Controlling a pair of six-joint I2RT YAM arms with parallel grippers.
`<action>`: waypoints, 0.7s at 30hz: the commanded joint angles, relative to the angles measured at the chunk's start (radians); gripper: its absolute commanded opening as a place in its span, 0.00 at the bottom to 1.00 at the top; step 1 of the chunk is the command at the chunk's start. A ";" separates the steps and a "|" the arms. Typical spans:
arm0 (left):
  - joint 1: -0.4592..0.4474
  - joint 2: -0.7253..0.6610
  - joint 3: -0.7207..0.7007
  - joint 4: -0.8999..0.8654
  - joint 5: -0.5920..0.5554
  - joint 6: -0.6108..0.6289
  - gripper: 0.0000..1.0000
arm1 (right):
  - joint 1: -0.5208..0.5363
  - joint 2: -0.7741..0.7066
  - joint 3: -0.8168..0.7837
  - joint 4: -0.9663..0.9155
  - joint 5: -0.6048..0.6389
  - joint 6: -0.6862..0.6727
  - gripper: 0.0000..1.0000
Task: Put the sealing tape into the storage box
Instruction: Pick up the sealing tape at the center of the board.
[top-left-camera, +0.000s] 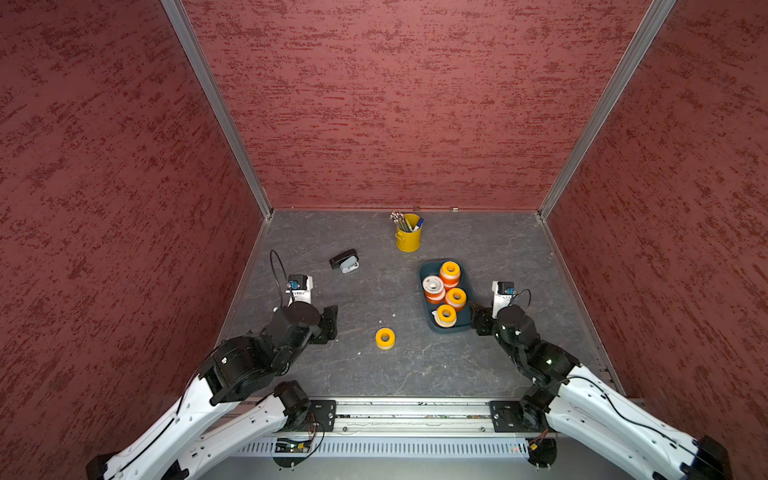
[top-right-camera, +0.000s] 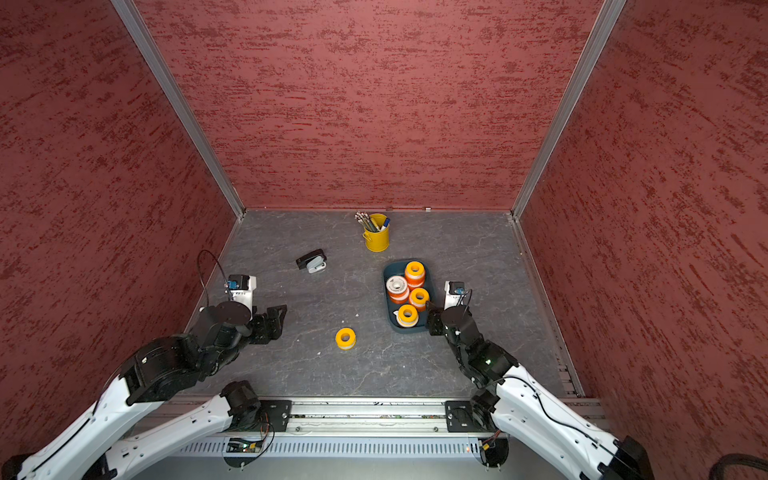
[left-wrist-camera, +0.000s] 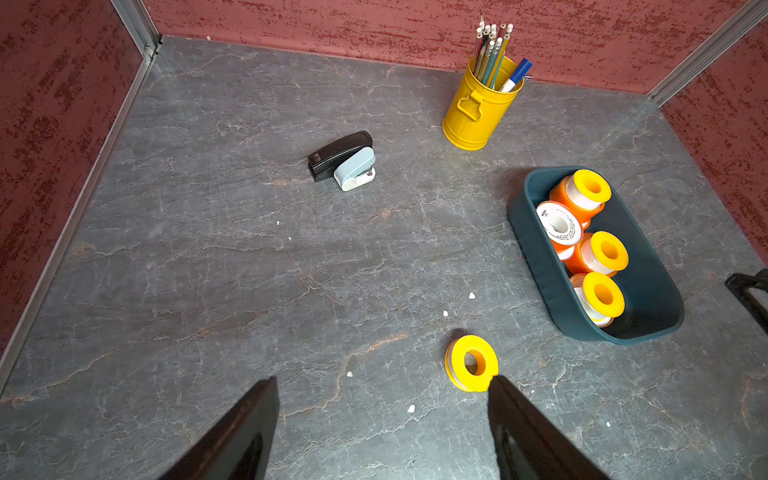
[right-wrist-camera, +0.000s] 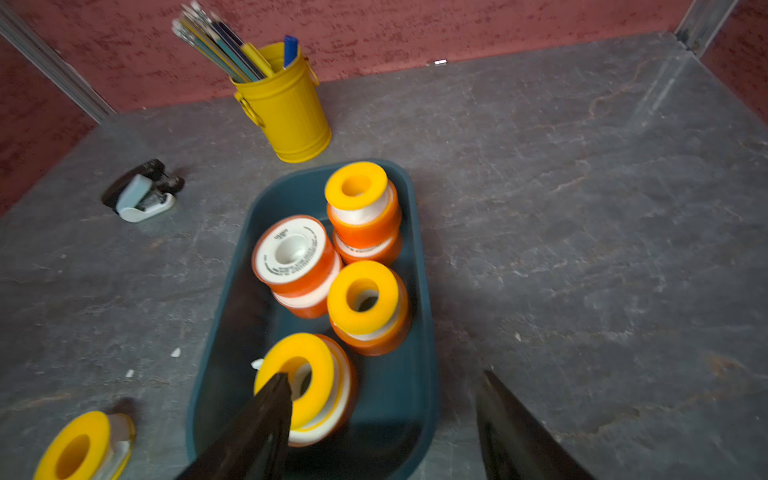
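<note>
the left fingers (left-wrist-camera: 245, 432) stand wide apart and hold nothing. they hang over bare tabletop (left-wrist-camera: 208, 270), near the 1 yellow roll of sealing tape (left-wrist-camera: 471, 363) that lies flat outside the storage box (left-wrist-camera: 536, 257). the left wrist view has a fingertip overlapping that roll's edge, but in both top views the fingers are clearly apart from it (top-left-camera: 385, 338).

the right fingers (right-wrist-camera: 253, 432) are spread too and clamp nothing. they sit at the near end of the box (right-wrist-camera: 232, 316). 1 finger crosses in front of the nearest yellow roll (right-wrist-camera: 307, 374), which leans on an orange roll inside the box. i cannot tell whether it touches. the other finger is past the box wall, over the tabletop.

further along the box, a yellow roll (right-wrist-camera: 363, 297) rests on an orange one. beside it is a white-faced orange roll (right-wrist-camera: 291, 253). at the far end another yellow roll (right-wrist-camera: 357, 187) tops an orange stack.

a stapler (top-left-camera: 344, 261) and a yellow pen bucket (top-left-camera: 408, 239) stand well apart from both arms.
</note>
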 joint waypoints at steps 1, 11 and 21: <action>-0.005 -0.011 -0.003 -0.023 -0.047 -0.023 0.82 | -0.005 0.079 0.114 0.016 -0.084 -0.035 0.72; -0.005 -0.002 -0.001 -0.034 -0.066 -0.032 0.82 | 0.048 0.604 0.469 0.012 -0.347 -0.073 0.72; -0.006 -0.008 -0.001 -0.038 -0.079 -0.037 0.82 | 0.196 1.008 0.761 -0.065 -0.437 -0.071 0.74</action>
